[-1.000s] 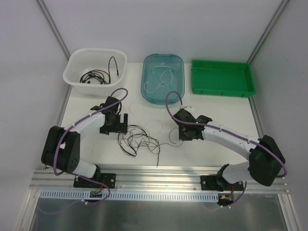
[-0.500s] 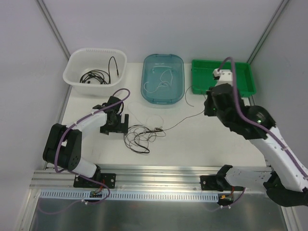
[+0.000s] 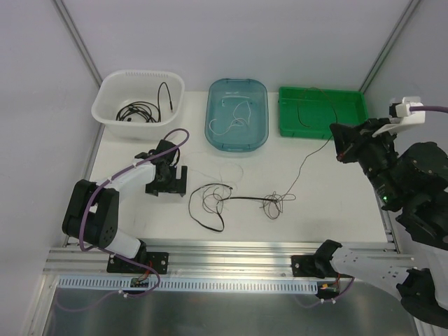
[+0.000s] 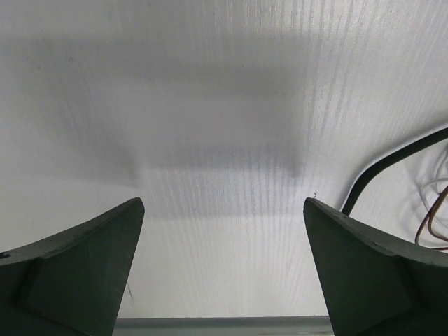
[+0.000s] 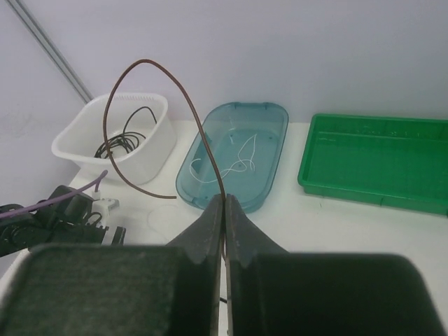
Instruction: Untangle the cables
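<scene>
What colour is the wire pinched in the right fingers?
Brown; the wire shows best in the right wrist view.

White links, black joints and purple hoses (image 3: 435, 108) form the left arm (image 3: 129, 176) and right arm (image 3: 413, 175); the left tool (image 4: 222, 203) has dark wedge fingers (image 4: 77, 273).

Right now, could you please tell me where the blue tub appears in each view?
Top external: tub upper middle.
Left wrist: not in it.
Right wrist: tub at centre.
Shared landmark: white basket on its left.
</scene>
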Action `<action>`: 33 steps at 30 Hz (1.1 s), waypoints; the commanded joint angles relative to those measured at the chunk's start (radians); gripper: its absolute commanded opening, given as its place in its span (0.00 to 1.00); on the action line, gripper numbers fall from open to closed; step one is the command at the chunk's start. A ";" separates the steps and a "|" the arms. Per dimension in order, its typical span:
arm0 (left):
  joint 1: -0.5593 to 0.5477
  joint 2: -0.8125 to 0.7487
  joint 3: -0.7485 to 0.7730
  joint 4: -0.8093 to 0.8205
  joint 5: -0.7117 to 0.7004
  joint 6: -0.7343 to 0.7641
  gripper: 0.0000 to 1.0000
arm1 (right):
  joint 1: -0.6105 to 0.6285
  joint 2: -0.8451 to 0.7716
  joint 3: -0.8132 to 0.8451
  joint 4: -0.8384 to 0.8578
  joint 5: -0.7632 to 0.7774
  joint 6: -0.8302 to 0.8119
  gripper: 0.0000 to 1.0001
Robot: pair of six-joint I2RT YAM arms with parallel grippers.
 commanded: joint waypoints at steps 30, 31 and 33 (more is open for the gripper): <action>-0.127 -0.194 -0.005 0.017 -0.007 0.022 0.99 | -0.157 0.218 -0.639 -0.010 -0.195 0.411 0.66; -0.128 -0.197 -0.006 0.017 -0.012 0.020 0.99 | -0.127 0.277 -0.617 0.039 -0.203 0.426 0.66; -0.127 -0.197 -0.006 0.017 -0.016 0.017 0.99 | -0.100 0.354 -0.588 0.087 -0.198 0.446 0.65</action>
